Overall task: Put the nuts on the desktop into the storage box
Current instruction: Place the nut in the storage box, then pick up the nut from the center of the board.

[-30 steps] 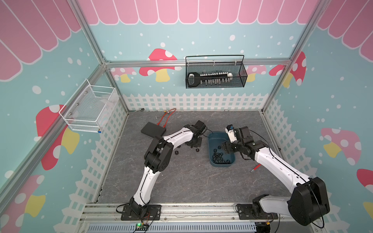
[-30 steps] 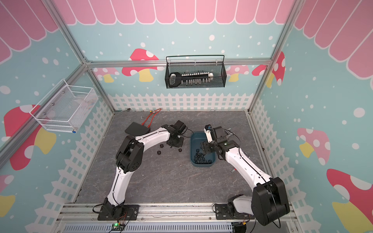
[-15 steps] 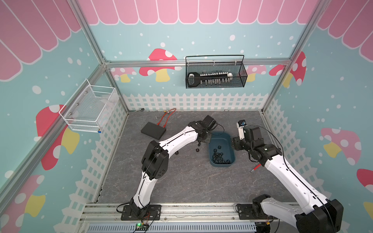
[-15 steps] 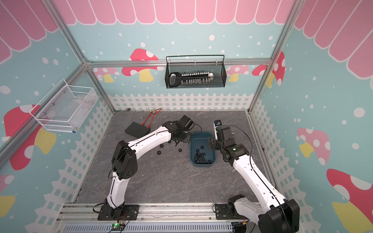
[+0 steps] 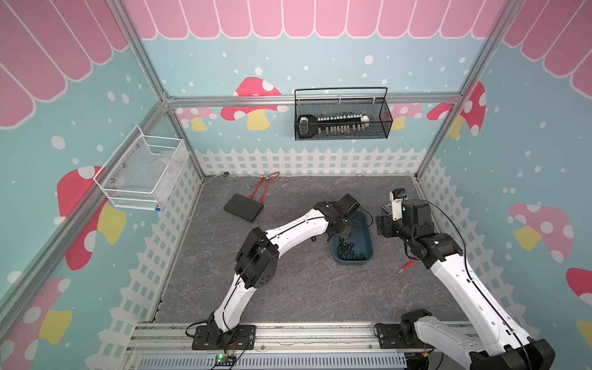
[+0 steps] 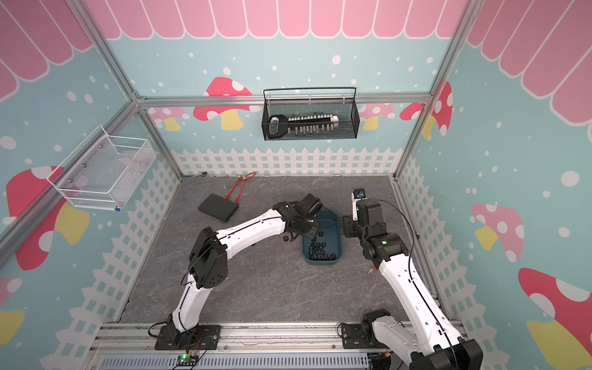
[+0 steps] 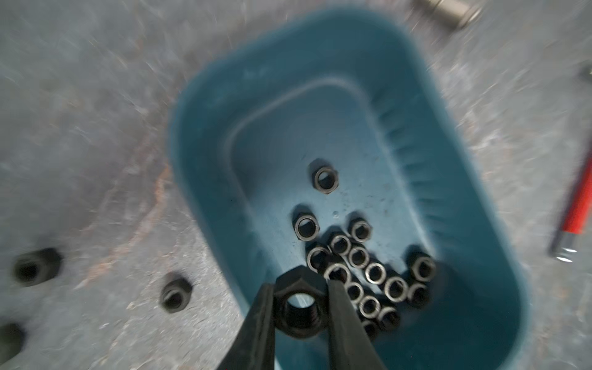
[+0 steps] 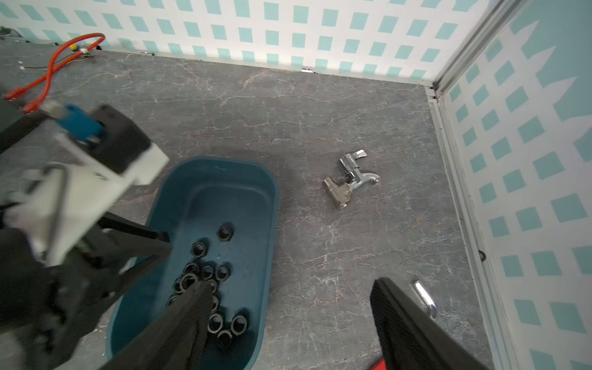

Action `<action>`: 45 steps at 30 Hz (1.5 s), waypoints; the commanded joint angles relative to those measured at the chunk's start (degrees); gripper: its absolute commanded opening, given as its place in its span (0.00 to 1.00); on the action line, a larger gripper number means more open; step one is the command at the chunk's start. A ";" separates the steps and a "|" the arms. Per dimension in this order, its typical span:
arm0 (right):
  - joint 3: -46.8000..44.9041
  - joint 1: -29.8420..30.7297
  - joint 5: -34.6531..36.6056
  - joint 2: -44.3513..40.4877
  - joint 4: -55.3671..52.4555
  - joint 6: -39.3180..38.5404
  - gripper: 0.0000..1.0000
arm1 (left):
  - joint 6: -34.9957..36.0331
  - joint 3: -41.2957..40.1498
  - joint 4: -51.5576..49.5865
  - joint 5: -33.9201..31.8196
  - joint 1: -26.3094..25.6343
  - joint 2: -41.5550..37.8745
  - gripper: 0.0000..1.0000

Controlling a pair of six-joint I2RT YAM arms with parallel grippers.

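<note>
While the left gripper [image 7: 301, 307] is pinching a nut [image 7: 300, 304] between its narrowly parted fingers over the storage box [image 7: 205, 166], lower centre, the right gripper [image 8: 288, 323] is hanging wide open, empty; loose nuts [image 7: 176, 293] are lying on the tabletop [image 7: 80, 128] at lower left.

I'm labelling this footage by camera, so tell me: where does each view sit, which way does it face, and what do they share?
Top views: high at the front, looking down on the desktop; both arms show whole.
Left wrist: above the storage box, facing down; the left gripper has a nut between its fingers.
Right wrist: beside the box, facing the back fence; the open right gripper and the left arm's wrist show.
Shared: all views show the storage box with the nuts inside.
</note>
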 commanded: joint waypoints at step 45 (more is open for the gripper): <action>-3.68 4.66 -30.33 -6.41 -2.40 -2.24 0.78 | -3.27 -15.32 0.50 -5.56 6.61 -2.73 0.70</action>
